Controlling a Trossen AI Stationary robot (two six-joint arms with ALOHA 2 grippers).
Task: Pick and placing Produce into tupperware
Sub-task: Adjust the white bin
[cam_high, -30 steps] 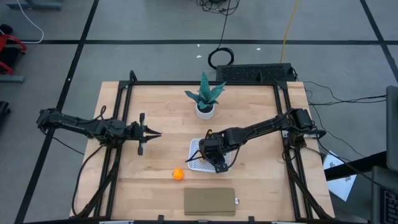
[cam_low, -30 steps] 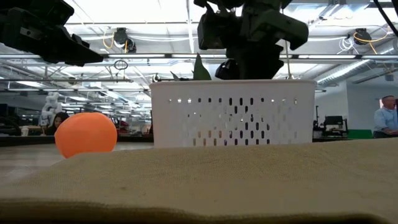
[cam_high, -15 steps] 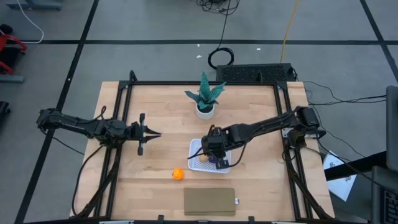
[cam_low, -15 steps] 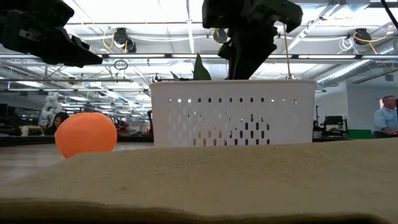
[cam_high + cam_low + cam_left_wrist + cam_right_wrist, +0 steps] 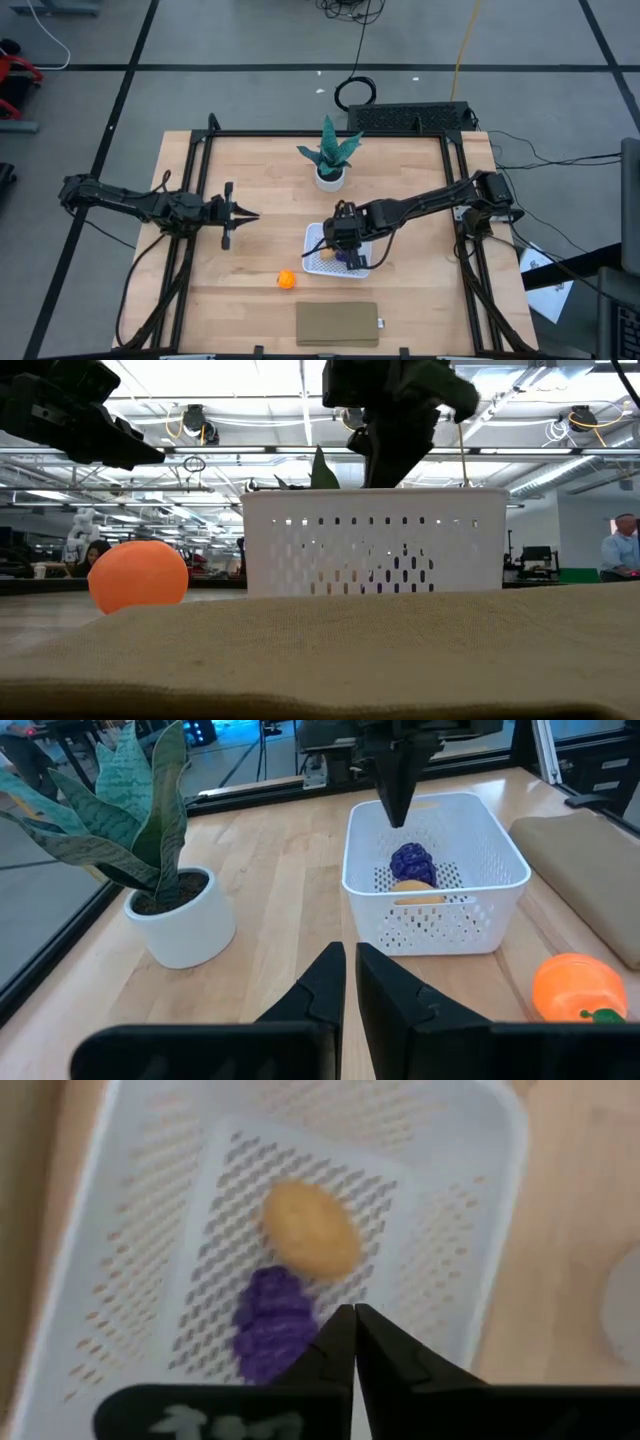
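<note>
On the wooden desk [image 5: 260, 250] the orange ball [image 5: 286, 280] lies just outside the white container [image 5: 312, 262], nearer the right gripper [image 5: 345, 250], empty with fingers closed above it, than the closed left gripper [image 5: 252, 214].

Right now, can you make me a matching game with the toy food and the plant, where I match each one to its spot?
Things:
1. orange ball
2. purple lump
3. potted plant
4. tan-yellow oval

Places:
A. in the white basket, under the right end effector
B. far side of the table
C. on the bare table, outside the basket
D. in the basket, touching the purple piece

Pairs: 1-C, 2-A, 3-B, 4-D
</note>
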